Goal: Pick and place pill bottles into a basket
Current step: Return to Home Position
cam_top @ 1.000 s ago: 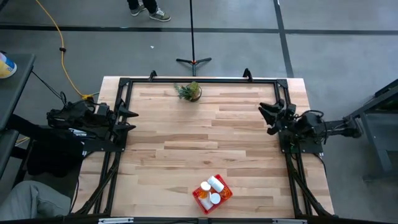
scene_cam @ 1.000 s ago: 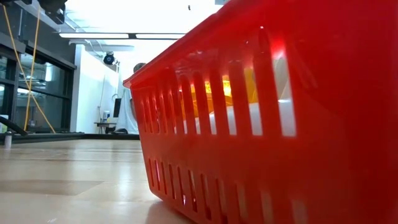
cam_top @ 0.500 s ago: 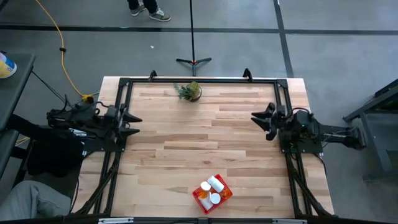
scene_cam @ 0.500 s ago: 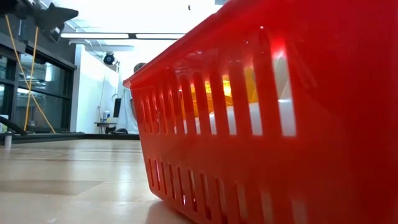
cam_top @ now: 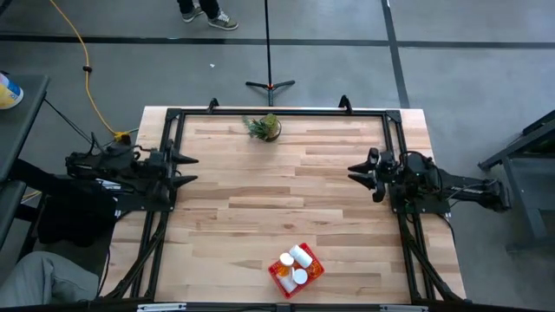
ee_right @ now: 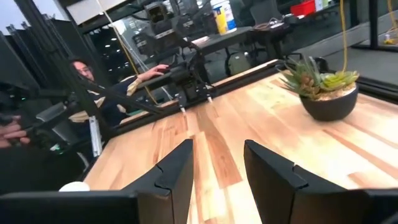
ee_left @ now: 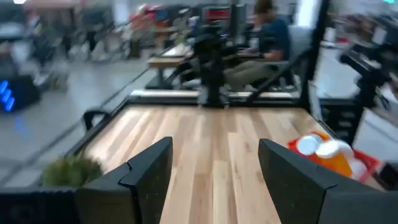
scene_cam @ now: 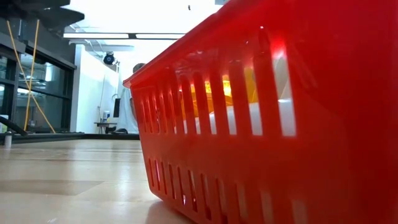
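The red basket (cam_top: 296, 269) stands near the table's near edge, right of centre, and fills the right of the low view (scene_cam: 280, 124). Orange pill bottles with white caps (cam_top: 299, 256) lie inside it; three caps show from above, and orange shows through the wall slots (scene_cam: 211, 93). The left wrist view sees the basket and bottles (ee_left: 329, 152) far off. My left gripper (cam_top: 187, 168) hangs open at the table's left edge, pointing level toward the middle. My right gripper (cam_top: 356, 170) hangs open at the right edge, facing it. Neither has anything between its fingers.
A small potted plant (cam_top: 264, 127) sits at the far edge, left of centre, also in the right wrist view (ee_right: 323, 90). A black frame (cam_top: 277, 113) runs round the table's far and side edges. People sit at desks beyond the table (ee_left: 264, 37).
My right gripper has swung from pointing toward the far left to pointing straight at the table's left edge, sinking a little. My left gripper has tipped down to level at its place. Basket and bottles have stayed still.
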